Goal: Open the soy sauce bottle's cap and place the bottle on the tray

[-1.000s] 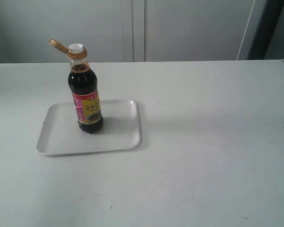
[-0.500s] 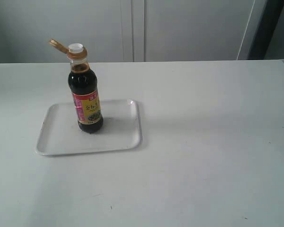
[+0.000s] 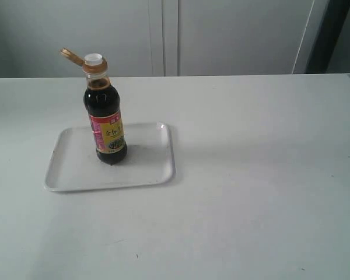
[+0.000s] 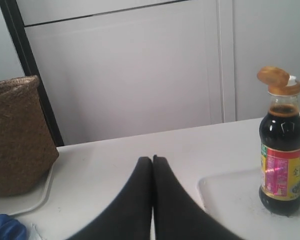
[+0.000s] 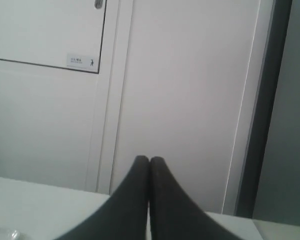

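The soy sauce bottle (image 3: 105,116) stands upright on the white tray (image 3: 70,175), left of centre in the frame, its gold cap (image 3: 72,56) flipped back on its hinge. Both pincers, left gripper (image 4: 152,159) and right gripper (image 5: 149,159), are pressed closed, holding nothing.

No arm is seen in the exterior view. The left gripper (image 4: 152,159) is shown in its own wrist view with both dark fingers (image 4: 135,200) pressed together, tips touching, nothing held between them (it is raised above the desk). The right gripper (image 5: 149,159) is likewise seen closed in its wrist view, its dark fingers (image 5: 167,205) meeting along their inner edges and gripping nothing.
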